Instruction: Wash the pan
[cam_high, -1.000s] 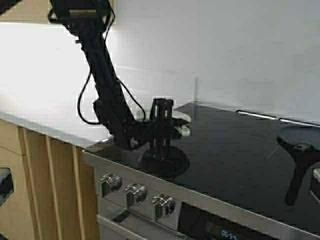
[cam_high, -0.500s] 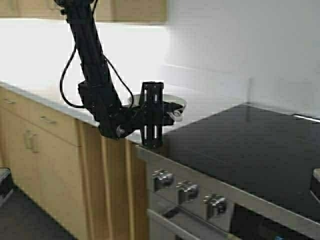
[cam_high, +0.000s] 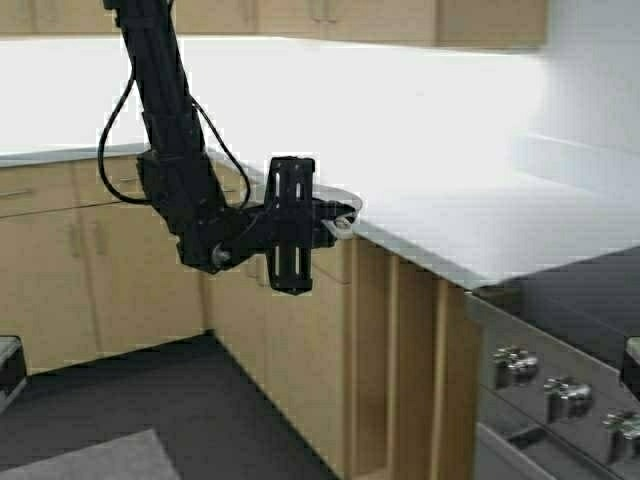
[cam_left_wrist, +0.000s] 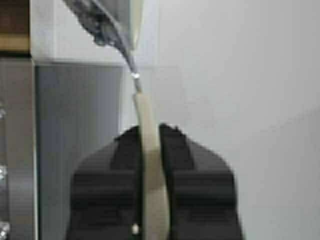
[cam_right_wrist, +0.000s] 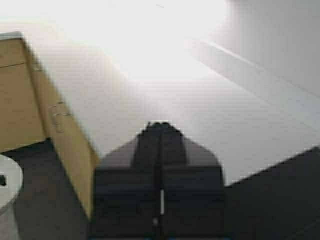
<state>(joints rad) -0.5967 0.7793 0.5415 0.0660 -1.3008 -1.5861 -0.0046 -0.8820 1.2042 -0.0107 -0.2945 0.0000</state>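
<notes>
One pan (cam_high: 335, 200), three stove knobs (cam_high: 565, 397)

Smooth pale worktop (cam_high: 480, 225), bright with glare. Light wood-grain cabinet fronts (cam_high: 300, 350), matt. Shiny metal knobs (cam_high: 560, 392) on brushed steel oven front (cam_high: 520, 440). Matt black plastic left hand (cam_left_wrist: 150, 150), pressed on cream, smooth handle of pan (cam_left_wrist: 150, 165); bare metal at neck.
</notes>
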